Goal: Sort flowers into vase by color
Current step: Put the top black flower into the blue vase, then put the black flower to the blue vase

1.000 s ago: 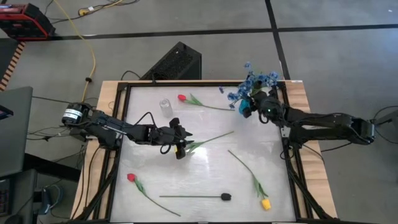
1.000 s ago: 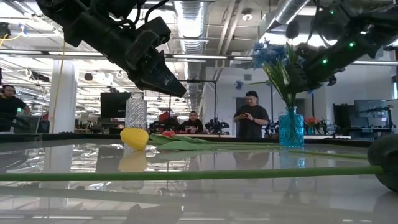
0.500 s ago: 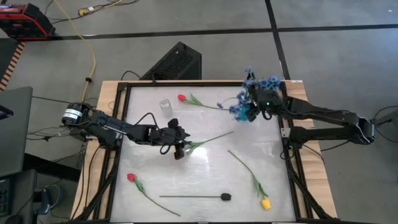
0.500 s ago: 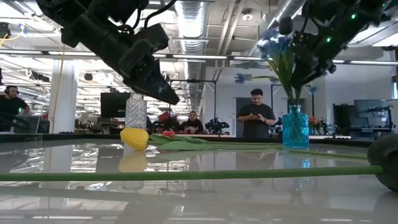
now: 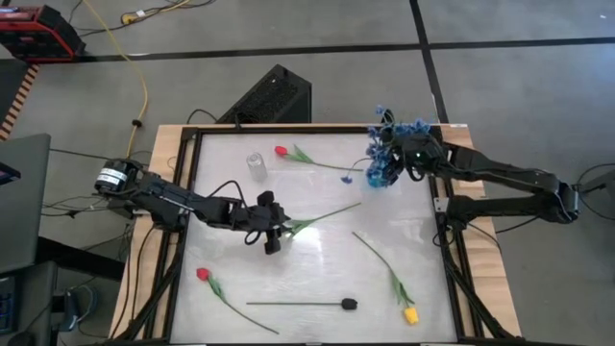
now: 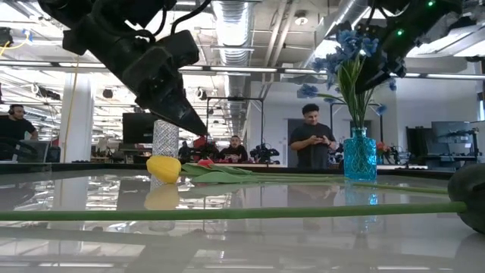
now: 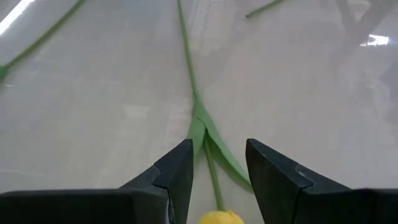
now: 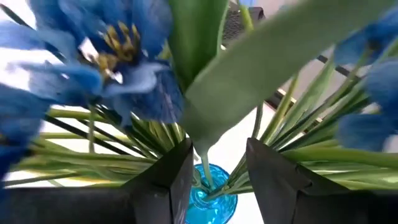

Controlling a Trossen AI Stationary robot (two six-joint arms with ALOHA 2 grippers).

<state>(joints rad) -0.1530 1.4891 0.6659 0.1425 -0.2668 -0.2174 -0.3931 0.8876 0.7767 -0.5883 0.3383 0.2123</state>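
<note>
Left hand point(image 7: 214, 165) hangs low over the glossy white surface point(image 5: 317, 259), dark fingers parted astride a thin green stem whose rounded yellow tulip bud point(image 7: 216, 217) lies just below them, while the right hand point(image 8: 214, 165), fingers apart, noses into blue sprigs point(image 8: 118, 56) above the blue glass vase point(image 8: 211, 196).

Grey floor tiles point(image 5: 500, 96), divided by dark seams, are seen around the bench point(image 5: 168, 144), whose wooden edge is framed by black rails. A yellow cable point(image 5: 144, 91) and a red case point(image 5: 38, 34) lie on the floor, with a black box point(image 5: 274, 96) behind the bench. In the low view, ceiling ducts point(image 6: 235, 19), strip lights, a white column point(image 6: 76, 117) and three persons point(image 6: 312, 144) are shown.
</note>
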